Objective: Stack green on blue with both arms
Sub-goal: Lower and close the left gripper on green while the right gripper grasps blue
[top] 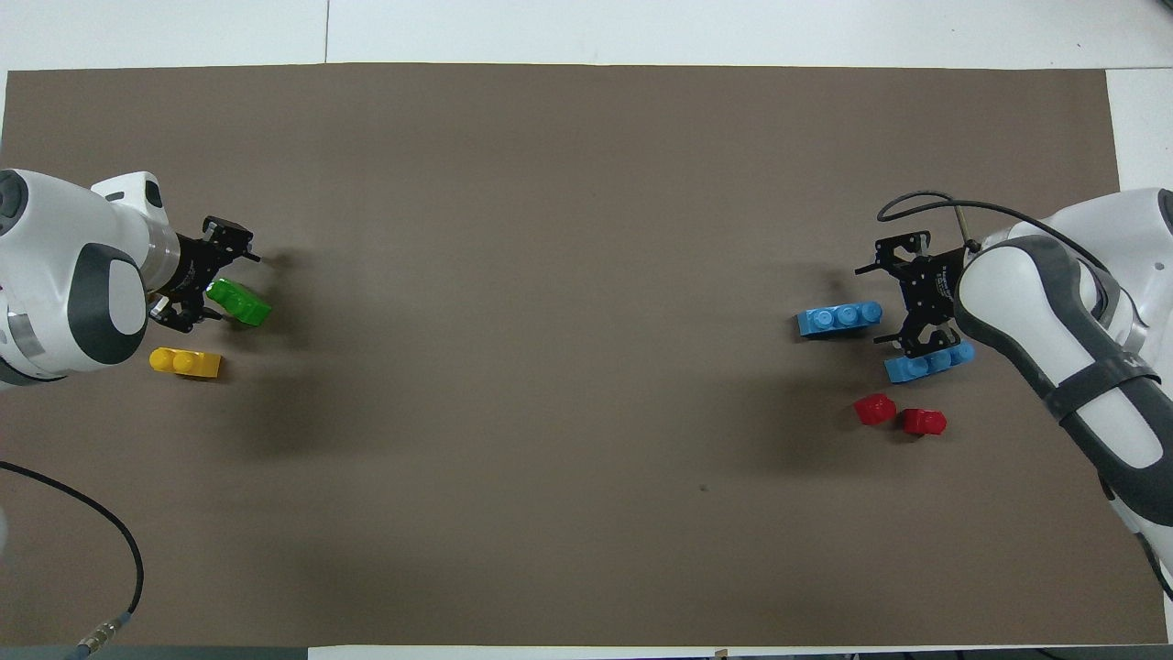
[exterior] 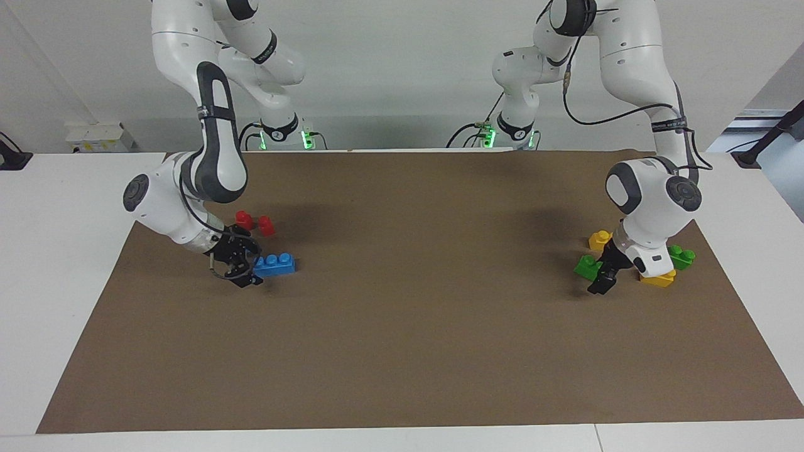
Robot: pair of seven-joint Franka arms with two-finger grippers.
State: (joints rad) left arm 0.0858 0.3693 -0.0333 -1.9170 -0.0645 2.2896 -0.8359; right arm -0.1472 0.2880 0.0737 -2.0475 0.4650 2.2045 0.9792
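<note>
Two grippers work at their own ends of the table. I see my left gripper (top: 203,275) spread wide, the green brick (top: 238,303) lying between its fingers, not yet pinched, long axis running out past the fingertips. My right gripper (top: 903,298) also gapes; one blue brick (top: 838,318) lies just beside its fingertips, lengthwise along the table, another blue brick (top: 928,363) under it.

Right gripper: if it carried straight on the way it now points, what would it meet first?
Probably the blue plastic three-stud toy brick just under the right gripper. It also tilts downward, so it might touch the brown mat first.
</note>
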